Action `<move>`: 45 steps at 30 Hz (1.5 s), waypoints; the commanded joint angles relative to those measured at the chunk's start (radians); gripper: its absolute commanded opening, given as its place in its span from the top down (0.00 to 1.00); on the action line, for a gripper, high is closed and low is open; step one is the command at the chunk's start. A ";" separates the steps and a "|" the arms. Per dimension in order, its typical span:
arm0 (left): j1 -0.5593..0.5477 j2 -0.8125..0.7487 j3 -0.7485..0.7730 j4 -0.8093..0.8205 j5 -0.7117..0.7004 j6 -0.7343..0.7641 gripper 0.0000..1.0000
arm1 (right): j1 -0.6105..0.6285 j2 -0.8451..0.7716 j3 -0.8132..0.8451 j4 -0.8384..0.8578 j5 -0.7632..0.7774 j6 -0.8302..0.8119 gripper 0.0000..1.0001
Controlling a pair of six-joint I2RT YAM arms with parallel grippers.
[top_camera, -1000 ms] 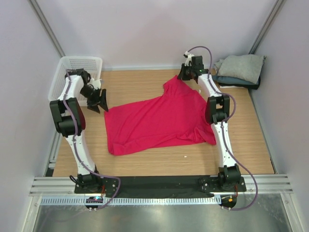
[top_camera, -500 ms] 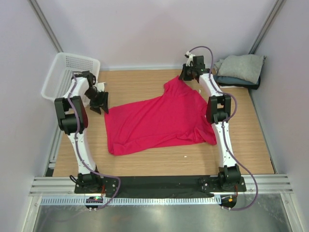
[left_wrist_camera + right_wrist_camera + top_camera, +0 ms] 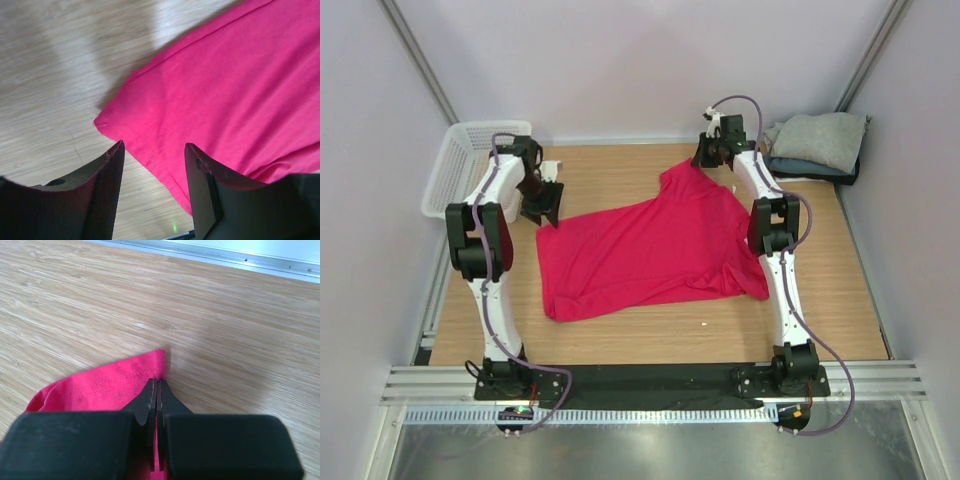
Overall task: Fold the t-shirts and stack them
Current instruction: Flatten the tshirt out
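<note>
**Right gripper (image 3: 157, 382) clamped on a shirt corner; left gripper (image 3: 153, 150) open, lined up on another**

Crimson-pink t-shirt (image 3: 650, 250) lies spread and mostly flat on the wooden table (image 3: 650, 335), with its far-right corner drawn out to a point. Right jaws are closed flat on that corner's stitched hem. My read: it's an anchor to hold the cloth taut.

Left gripper is over the shirt's far-left corner, jaws parted with nothing between them. In the wrist view they straddle the hem corner; can't tell if the tips touch cloth. Likely set up for a matching pinch, so both arms can lift one edge and fold. Fold not started.

Near-right edge of the shirt is bunched, may need smoothing.

Folded stack (image 3: 815, 145), light grey over dark blue-grey, sits beyond the shirt's far-right corner, well apart; probable drop spot. White mesh basket (image 3: 460, 160) is off the shirt's far-left side.
</note>
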 commanded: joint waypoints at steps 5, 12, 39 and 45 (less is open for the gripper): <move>-0.045 -0.046 0.029 0.054 -0.161 -0.011 0.47 | -0.019 -0.101 -0.003 -0.019 0.000 -0.021 0.99; -0.045 -0.013 0.042 0.085 -0.325 -0.011 0.48 | -0.032 -0.106 -0.006 -0.030 -0.003 -0.027 0.99; -0.044 0.144 0.100 0.062 -0.266 -0.004 0.77 | -0.048 -0.126 -0.031 -0.037 0.001 -0.044 0.99; -0.045 0.136 0.100 0.060 -0.249 0.000 0.90 | -0.046 -0.130 -0.032 -0.042 0.012 -0.049 0.99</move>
